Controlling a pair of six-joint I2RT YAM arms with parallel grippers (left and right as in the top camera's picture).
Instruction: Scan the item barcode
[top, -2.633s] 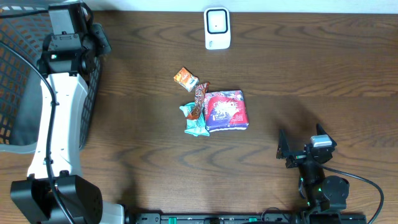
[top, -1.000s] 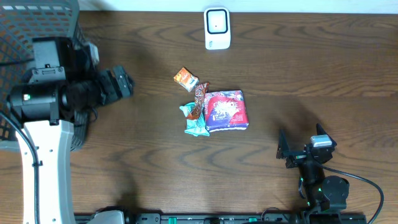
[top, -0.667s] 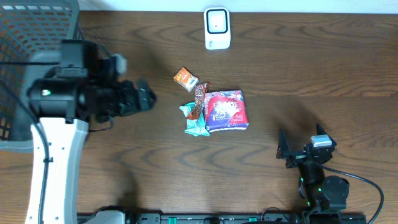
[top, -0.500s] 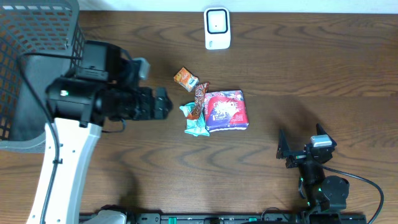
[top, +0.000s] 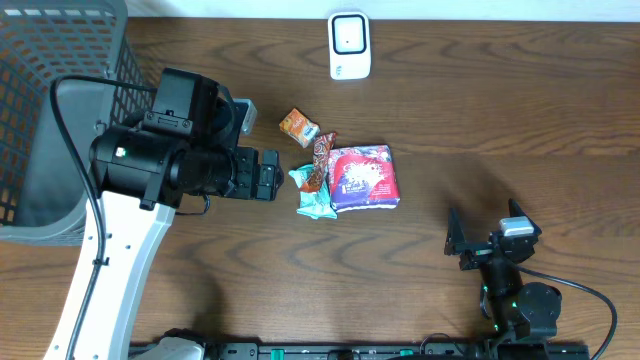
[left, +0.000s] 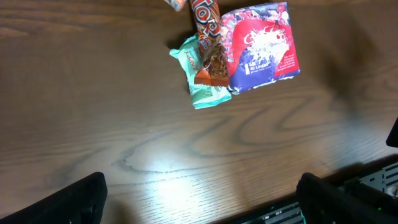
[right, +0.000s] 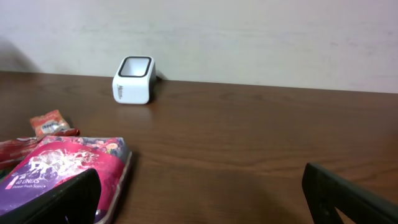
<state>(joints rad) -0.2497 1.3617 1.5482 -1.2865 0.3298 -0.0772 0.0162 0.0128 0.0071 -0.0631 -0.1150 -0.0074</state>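
Pouch (top: 365, 178), glossy purple-red, lies flat; left end effector (top: 267, 176) and right end effector (top: 486, 228) gape empty.

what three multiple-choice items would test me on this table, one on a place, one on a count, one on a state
1. Where does the white scanner stand?
A. at the far side of the table, beyond the packets
B. at the near edge
C. on top of the packets

2. How many packets lie on the table?
A. two
B. four
C. seven

3. How do the left jaws stand?
A. shut on the scanner
B. shut on a packet
C. open, holding nothing

Answers:
1 A, it stands alone past the orange packet, near the wall.
2 B, the orange packet, brown bar, teal packet and purple pouch.
3 C, the left wrist view shows the fingers spread wide over bare table, short of the packets.
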